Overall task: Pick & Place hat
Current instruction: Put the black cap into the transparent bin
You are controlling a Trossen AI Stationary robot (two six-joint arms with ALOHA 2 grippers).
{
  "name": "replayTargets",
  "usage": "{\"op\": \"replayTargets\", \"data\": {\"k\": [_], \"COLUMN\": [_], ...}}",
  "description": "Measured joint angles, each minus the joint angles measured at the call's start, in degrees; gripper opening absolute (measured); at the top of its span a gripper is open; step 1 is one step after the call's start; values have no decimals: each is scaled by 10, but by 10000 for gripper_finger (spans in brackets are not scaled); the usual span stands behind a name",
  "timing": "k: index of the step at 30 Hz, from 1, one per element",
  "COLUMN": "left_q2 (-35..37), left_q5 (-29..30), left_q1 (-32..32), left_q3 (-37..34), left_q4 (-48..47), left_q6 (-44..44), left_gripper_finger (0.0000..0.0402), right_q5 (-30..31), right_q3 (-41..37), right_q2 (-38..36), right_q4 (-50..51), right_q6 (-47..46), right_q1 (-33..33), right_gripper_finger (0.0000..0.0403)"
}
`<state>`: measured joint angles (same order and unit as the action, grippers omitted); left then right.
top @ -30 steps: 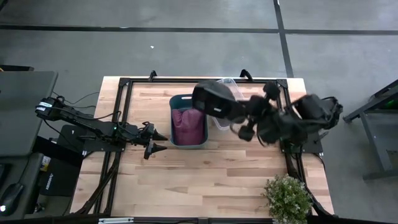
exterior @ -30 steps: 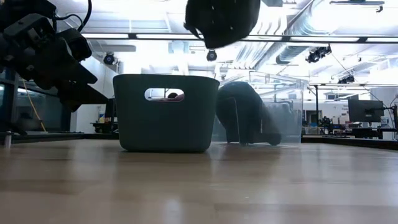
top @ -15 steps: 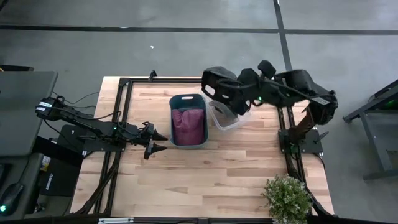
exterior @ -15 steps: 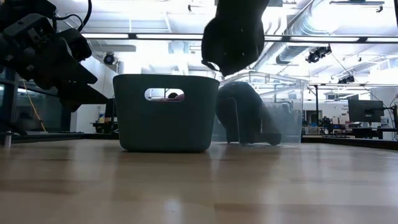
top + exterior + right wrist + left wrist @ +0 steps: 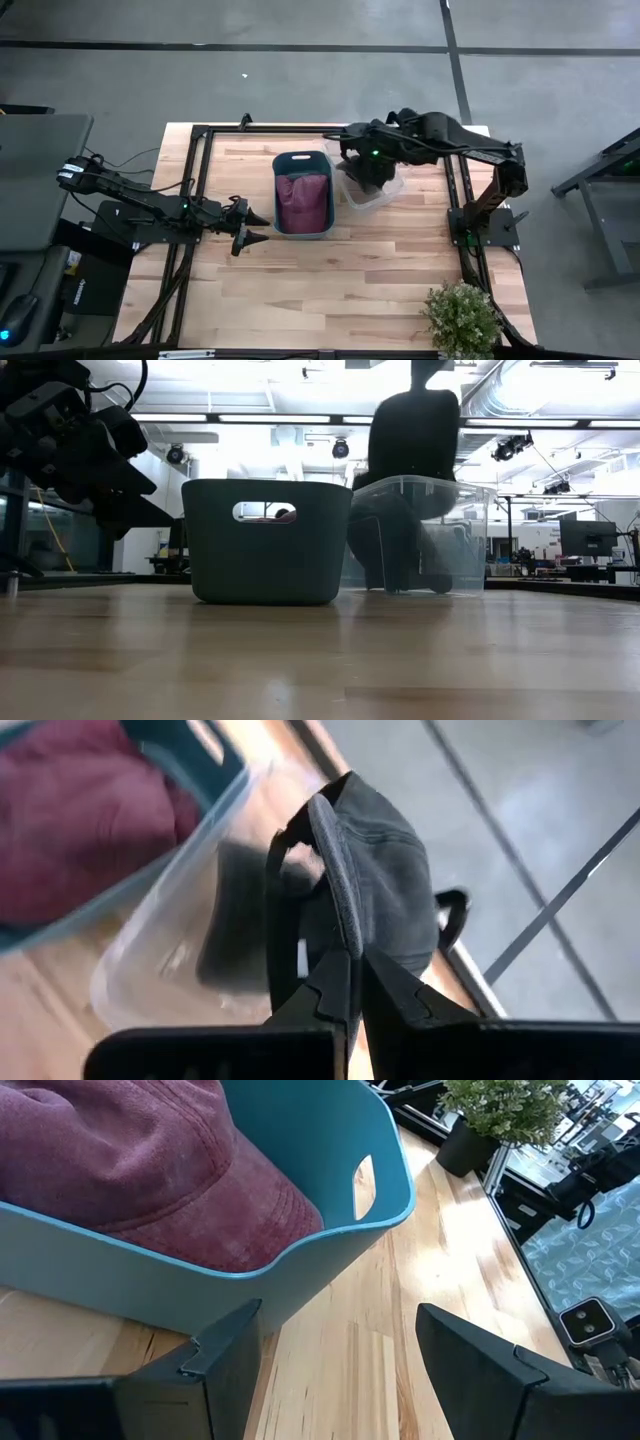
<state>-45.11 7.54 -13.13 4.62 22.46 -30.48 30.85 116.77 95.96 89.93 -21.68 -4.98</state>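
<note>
A dark grey cap (image 5: 385, 885) is held by my right gripper (image 5: 355, 958) and shows in the low view as a dark cap (image 5: 415, 435) just above the rim of a clear plastic bin (image 5: 440, 535). Another dark hat (image 5: 385, 545) sits inside that bin. In the high view the right gripper (image 5: 362, 160) is over the clear bin (image 5: 372, 198). A maroon hat (image 5: 140, 1170) lies in the teal bin (image 5: 303, 193). My left gripper (image 5: 340, 1350) is open, low at that bin's left side. My right gripper is pinching the cap's brim (image 5: 340, 910) at its edge between the two shut fingers (image 5: 392, 988). The cap reaches out ahead of the fingers, crown turned to one side. It is lifted clear of the table, over the clear bin's opening.
The teal bin (image 5: 265, 540) and the clear bin stand side by side at the table's far middle. A potted plant (image 5: 462, 318) stands at the near right corner. Bare wood (image 5: 340, 280) lies along the near side.
My right gripper carried the dark cap down, to just above the clear bin. The arm stretched out as it went. The gripper stayed shut on the cap.
</note>
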Motion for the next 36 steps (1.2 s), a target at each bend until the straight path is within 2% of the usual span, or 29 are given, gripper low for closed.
{"op": "replayTargets", "data": {"k": [7,13,25,36], "left_q2": [0,0,0,0], "left_q5": [0,0,0,0], "left_q1": [0,0,0,0], "left_q3": [0,0,0,0], "left_q4": [0,0,0,0], "left_q6": [0,0,0,0], "left_gripper_finger": [246,246,246,246], "right_q5": [-49,-49,-89,-103], "right_q3": [-56,-61,-70,-196], "right_q2": [0,0,8,8], "right_q4": [0,-13,-86,-140], "right_q6": [-12,-12,2,-4], "right_q1": [-8,-8,-8,-28], "right_gripper_finger": [3,3,3,3]}}
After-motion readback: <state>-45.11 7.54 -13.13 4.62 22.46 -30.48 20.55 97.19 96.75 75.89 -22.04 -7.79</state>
